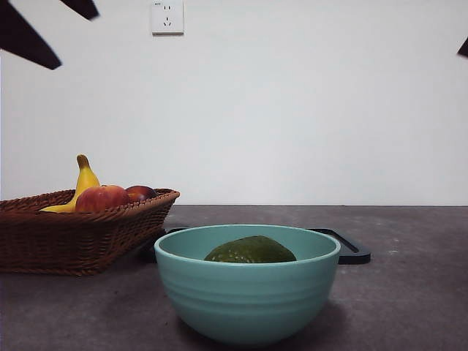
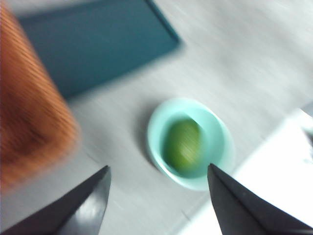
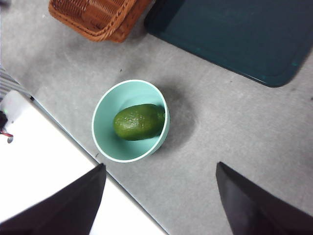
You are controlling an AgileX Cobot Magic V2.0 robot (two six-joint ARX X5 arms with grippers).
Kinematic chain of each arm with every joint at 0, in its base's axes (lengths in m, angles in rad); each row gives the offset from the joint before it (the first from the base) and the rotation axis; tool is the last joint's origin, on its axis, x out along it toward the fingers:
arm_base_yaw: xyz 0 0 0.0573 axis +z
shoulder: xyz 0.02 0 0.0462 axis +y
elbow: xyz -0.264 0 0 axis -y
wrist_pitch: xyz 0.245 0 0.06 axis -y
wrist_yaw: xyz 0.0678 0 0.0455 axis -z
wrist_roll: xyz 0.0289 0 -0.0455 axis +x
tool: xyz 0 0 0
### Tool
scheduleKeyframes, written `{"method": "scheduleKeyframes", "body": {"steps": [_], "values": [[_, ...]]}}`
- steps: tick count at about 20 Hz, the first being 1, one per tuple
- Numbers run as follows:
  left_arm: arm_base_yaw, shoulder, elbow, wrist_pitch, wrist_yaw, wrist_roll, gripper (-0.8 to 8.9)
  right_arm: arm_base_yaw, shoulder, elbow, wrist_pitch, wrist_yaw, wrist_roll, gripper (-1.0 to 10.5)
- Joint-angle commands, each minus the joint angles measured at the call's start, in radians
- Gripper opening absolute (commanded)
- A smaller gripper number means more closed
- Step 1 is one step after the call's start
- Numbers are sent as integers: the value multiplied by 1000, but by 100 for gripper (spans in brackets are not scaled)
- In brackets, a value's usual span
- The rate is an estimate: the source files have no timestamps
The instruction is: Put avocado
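Both grippers hang high above the table with their jaws spread and nothing between them, the left gripper (image 2: 156,196) and the right gripper (image 3: 159,196) each looking down on the bowl (image 1: 247,303). The avocado (image 1: 251,251) lies on its side inside that pale green bowl. Beside it, a wicker basket (image 1: 73,238) holds a banana (image 1: 82,183) and an apple (image 1: 102,198), and a dark tray (image 3: 234,34) lies flat behind the bowl.

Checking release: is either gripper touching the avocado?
Apart. Both wrist views look down on the avocado lying in the teal bowl, with bare table between it and the open left gripper and right gripper.
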Motion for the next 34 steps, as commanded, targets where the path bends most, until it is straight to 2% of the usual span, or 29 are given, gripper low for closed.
{"method": "scheduleKeyframes", "body": {"steps": [1, 4, 10, 13, 17, 23, 26, 31, 34], "values": [[-6, -22, -5, -48, 47, 21, 311, 24, 55, 18, 28, -1, 6, 358], [-6, -51, -5, -98, 94, 42, 311, 71, 132, 18, 71, -1, 6, 358], [-6, -60, -5, -104, 97, 42, 311, 185, 305, 18, 192, 12, 7, 357], [-6, -60, -5, -105, 97, 42, 311, 242, 396, 18, 263, 98, 5, 357], [-6, -60, -5, -105, 97, 42, 311, 305, 512, 18, 332, 161, 3, 356], [-6, -60, -5, -105, 97, 42, 311, 359, 632, 18, 402, 293, 0, 351], [-6, -60, -5, -105, 97, 42, 311, 370, 669, 18, 434, 319, -1, 265], [-6, -60, -5, -105, 97, 42, 311, 375, 702, 18, 461, 319, -1, 230], [-6, -60, -5, -105, 97, 42, 311, 375, 702, 18, 460, 314, 0, 95]]}}
